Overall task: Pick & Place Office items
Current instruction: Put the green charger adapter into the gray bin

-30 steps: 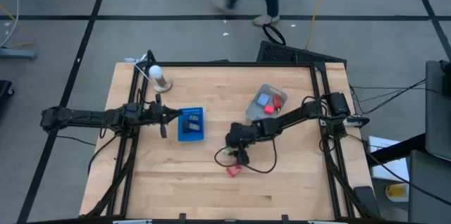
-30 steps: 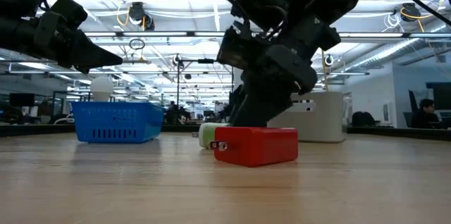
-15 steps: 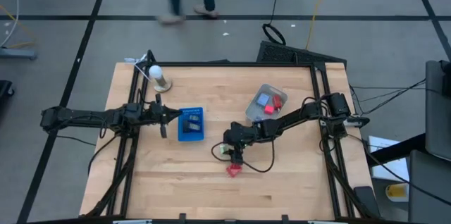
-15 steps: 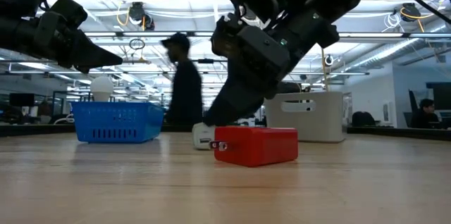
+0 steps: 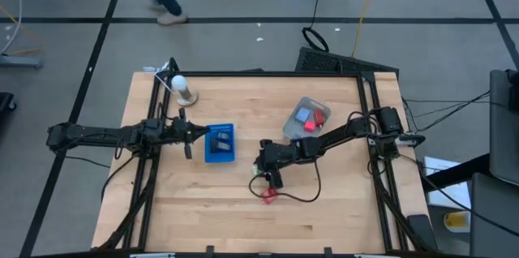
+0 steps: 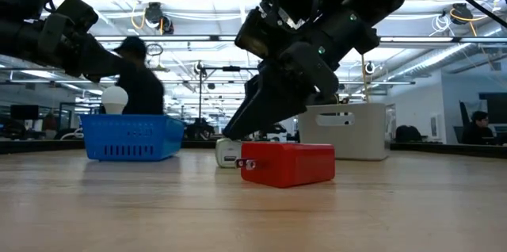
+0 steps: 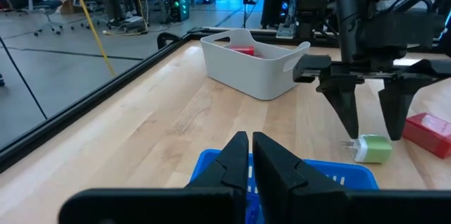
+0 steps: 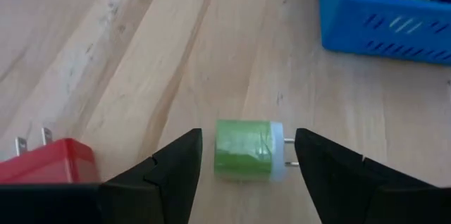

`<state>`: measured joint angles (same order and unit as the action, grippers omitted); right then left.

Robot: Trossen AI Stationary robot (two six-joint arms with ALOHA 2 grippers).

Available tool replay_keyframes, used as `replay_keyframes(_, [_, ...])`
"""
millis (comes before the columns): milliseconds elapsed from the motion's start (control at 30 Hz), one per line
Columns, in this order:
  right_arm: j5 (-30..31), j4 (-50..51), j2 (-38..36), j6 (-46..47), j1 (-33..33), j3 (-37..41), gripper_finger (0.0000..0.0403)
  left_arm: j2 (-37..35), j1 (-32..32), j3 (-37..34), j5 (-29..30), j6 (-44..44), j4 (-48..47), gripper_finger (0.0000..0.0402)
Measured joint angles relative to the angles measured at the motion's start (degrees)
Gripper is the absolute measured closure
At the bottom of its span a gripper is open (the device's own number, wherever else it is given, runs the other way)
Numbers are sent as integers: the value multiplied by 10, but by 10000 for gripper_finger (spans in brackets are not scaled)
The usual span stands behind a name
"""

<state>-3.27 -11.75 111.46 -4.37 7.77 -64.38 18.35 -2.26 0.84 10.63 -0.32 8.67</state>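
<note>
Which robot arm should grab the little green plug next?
The right one. Its gripper hangs open right over the green plug, a finger on each side. The left gripper is shut, waiting over the blue basket.

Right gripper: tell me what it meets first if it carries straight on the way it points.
The right gripper, jaws open, points down at the green plug adapter lying between its fingers. It would likely straddle that adapter and reach the wooden table; the red charger lies off to one side.
</note>
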Motion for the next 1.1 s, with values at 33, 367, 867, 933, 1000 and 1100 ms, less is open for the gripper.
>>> replay_keyframes(33, [-5, -1, 3, -7, 0, 0, 181, 0, 0, 0, 0, 0, 0, 376])
replay_keyframes(367, [-44, -13, 17, -33, -10, 0, 181, 0, 0, 0, 0, -3, 0, 376])
replay_keyframes(867, [-75, -26, 25, -9, -17, 0, 246, 0, 0, 0, 0, -1, -3, 376])
replay_keyframes(933, [-75, -26, 25, -9, -18, 0, 255, 0, 0, 0, 0, -1, -3, 376])
replay_keyframes(1000, [-75, -26, 25, -11, -18, 0, 255, 0, 0, 0, 0, -1, -3, 376])
replay_keyframes(1100, [-75, -30, 25, -12, -17, 0, 255, 0, 0, 0, 0, -2, -4, 376])
